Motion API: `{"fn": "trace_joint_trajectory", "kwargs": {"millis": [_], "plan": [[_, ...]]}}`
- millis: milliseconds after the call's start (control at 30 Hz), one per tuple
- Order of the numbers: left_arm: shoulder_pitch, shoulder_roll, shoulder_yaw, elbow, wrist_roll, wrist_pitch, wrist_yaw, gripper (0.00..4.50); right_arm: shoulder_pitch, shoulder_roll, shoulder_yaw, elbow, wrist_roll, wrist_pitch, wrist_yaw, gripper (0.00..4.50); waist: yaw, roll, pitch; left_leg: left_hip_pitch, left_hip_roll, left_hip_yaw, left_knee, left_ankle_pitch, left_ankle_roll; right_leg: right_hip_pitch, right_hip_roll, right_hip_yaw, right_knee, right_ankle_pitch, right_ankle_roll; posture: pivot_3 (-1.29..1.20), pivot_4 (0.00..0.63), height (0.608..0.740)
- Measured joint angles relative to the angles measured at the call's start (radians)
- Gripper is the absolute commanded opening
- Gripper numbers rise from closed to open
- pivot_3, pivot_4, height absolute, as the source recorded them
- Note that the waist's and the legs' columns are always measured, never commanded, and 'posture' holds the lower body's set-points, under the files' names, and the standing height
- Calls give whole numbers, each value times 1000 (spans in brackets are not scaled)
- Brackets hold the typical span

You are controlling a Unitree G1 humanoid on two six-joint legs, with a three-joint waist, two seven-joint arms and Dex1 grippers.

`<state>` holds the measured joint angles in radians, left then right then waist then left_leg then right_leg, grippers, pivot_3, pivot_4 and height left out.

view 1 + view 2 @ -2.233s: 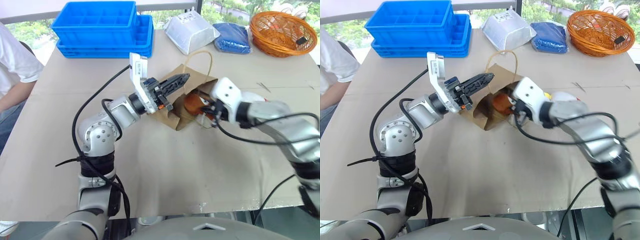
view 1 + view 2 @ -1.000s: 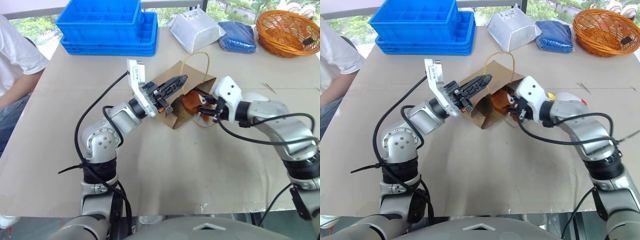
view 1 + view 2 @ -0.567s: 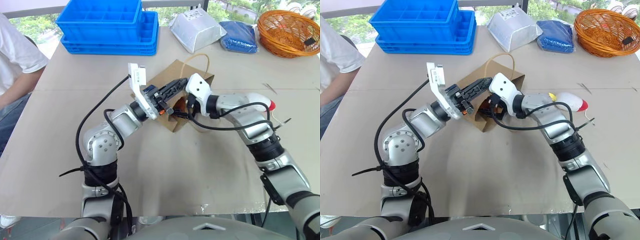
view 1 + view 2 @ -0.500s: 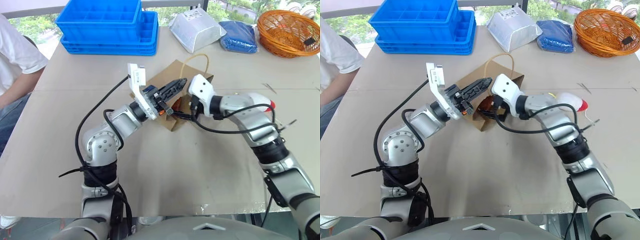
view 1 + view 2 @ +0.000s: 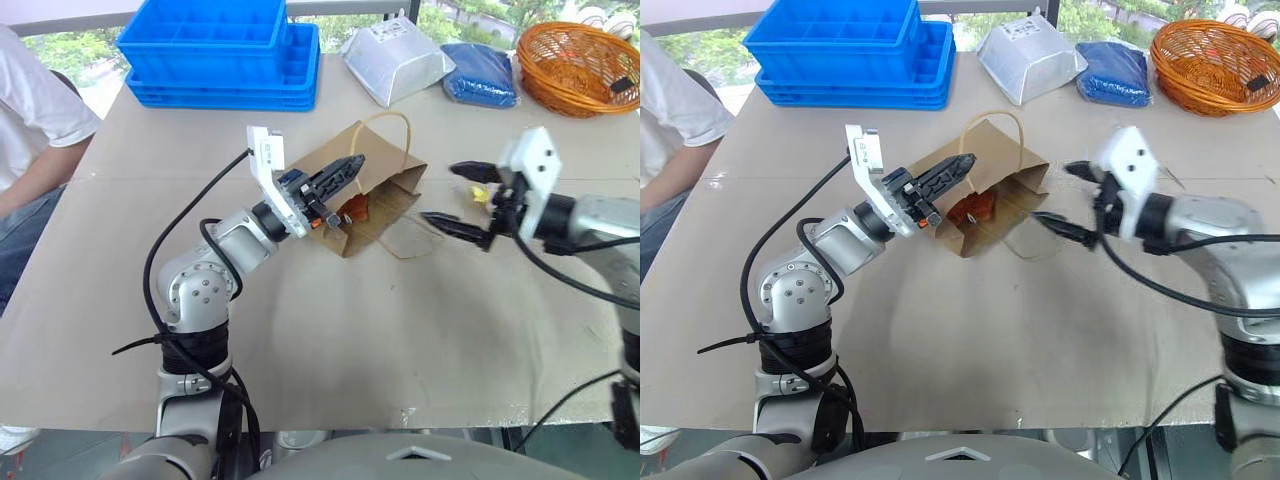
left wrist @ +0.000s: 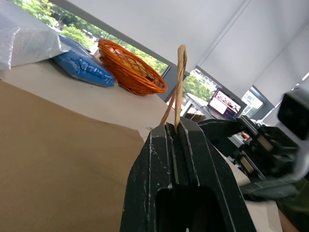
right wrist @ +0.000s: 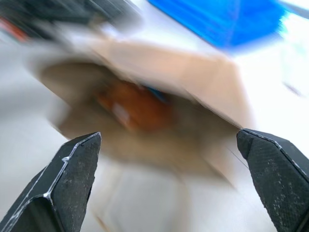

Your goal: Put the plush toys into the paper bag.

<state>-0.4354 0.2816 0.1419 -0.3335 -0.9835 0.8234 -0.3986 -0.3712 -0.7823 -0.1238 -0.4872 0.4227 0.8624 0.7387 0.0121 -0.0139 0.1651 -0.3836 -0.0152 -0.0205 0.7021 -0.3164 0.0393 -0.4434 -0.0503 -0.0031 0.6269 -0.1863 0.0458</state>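
Left gripper [image 5: 345,168] is clamped fully shut on the upper cord handle [image 6: 178,82] of the paper bag [image 5: 385,195], fingers [image 6: 178,159] pinching it at the rim; likely to keep the mouth propped open, since the bag lies on its side facing the right arm. Brown bear [image 5: 970,211] sits inside, just past the left fingertips, visible through the mouth. Right gripper [image 5: 462,200] is spread wide and holds nothing, hovering just off the mouth, apart from it, with the lower handle loop [image 5: 405,240] lying flat on the table [image 5: 330,340] near its lower finger. White bird: yellow bits [image 5: 481,192] just behind the right fingers, the rest hidden, so it looks not bagged yet. Room: bare table between mouth and right fingers, clear approach. Beyond the bag, well apart: blue crates [image 5: 215,50], white-grey pouch [image 5: 398,62], blue packet [image 5: 483,73], orange basket [image 5: 578,65]. A person's sleeve [image 5: 35,110] is at the far left edge.
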Motion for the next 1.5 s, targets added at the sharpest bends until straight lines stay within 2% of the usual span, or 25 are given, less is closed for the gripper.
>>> {"fn": "trace_joint_trajectory", "kwargs": {"millis": [100,233,333,500,567,600,700,767,833,900,933,967,1033,1133,1267,1500], "plan": [[-1,0,-7,0,2,-2,-11,0,12,-67,29,132,-109,-47,-43,4457,-2,0,0,2,1,4,0,0,0,0,2,3,0,0,0,0,150,740],[-10,-3,-25,0,12,-6,-20,0,-79,-54,145,365,-223,-111,-72,4457,-11,0,0,3,2,7,0,0,0,0,4,6,1,0,0,0,150,740],[-13,-2,-33,-1,17,-10,-23,0,-125,-34,232,545,-294,-174,-58,3153,-13,0,0,3,2,8,0,0,0,0,4,6,1,0,0,0,150,740],[-11,13,-34,-6,28,-19,-37,0,-156,-29,255,638,-354,-299,-45,793,-13,0,0,3,2,8,0,0,0,0,3,7,0,0,0,0,150,740],[-8,11,-34,-10,28,-21,-35,0,-149,-29,252,646,-363,-337,-40,115,-13,0,0,3,2,8,0,0,0,0,3,7,0,0,0,0,150,740],[-5,7,-35,-13,28,-22,-33,0,-123,-30,229,636,-356,-372,-26,13,-12,0,0,3,2,8,0,0,0,0,3,7,0,0,0,0,150,740],[6,9,-31,-19,28,-23,-29,0,-51,-34,161,530,-261,-368,50,13,-10,0,0,2,2,6,0,0,0,-1,3,7,1,0,0,0,150,740],[6,8,-29,-20,28,-23,-22,0,-12,-30,101,282,-62,-313,158,13,-19,2,1,2,4,6,0,0,0,-1,3,8,1,0,0,0,150,740],[4,6,-31,-20,26,-23,-20,0,-38,-29,91,140,12,-271,185,13,-22,2,1,3,4,6,0,0,0,-1,4,6,1,0,0,0,150,740],[-2,6,-28,-19,18,-22,-21,0,-124,19,216,52,-53,-280,167,13,-28,0,0,4,6,7,0,0,0,0,4,7,1,0,0,0,150,740],[-6,4,-31,-20,11,-21,-22,0,-156,75,317,47,-108,-302,155,13,-28,-1,-1,5,6,7,0,0,0,1,7,6,1,0,0,0,150,740],[-11,2,-36,-20,9,-18,-23,0,-162,103,366,52,-131,-314,148,13,-26,-1,-1,5,6,6,0,1,-1,1,7,6,1,0,0,0,150,740],[-12,6,-33,-19,-3,-11,-33,0,-199,171,527,136,-248,-377,141,13,-21,-1,-1,4,4,6,0,1,-2,0,6,6,2,0,0,0,150,740],[-14,16,-31,-16,-15,5,-40,0,-301,280,632,332,-379,-494,103,13,-24,-1,-1,3,2,7,1,1,-2,-1,3,7,2,1,0,0,150,740],[-10,33,-7,-19,-39,23,-30,0,-421,402,672,615,-486,-694,64,13,-26,-1,-1,3,2,6,0,1,-2,-2,4,5,2,1,0,0,150,740],[12,28,24,-21,-60,21,-1,0,-480,480,664,822,-521,-919,58,13,-27,-1,-1,1,1,-1,-1,2,-3,-2,2,0,2,1,0,0,150,740]]}}
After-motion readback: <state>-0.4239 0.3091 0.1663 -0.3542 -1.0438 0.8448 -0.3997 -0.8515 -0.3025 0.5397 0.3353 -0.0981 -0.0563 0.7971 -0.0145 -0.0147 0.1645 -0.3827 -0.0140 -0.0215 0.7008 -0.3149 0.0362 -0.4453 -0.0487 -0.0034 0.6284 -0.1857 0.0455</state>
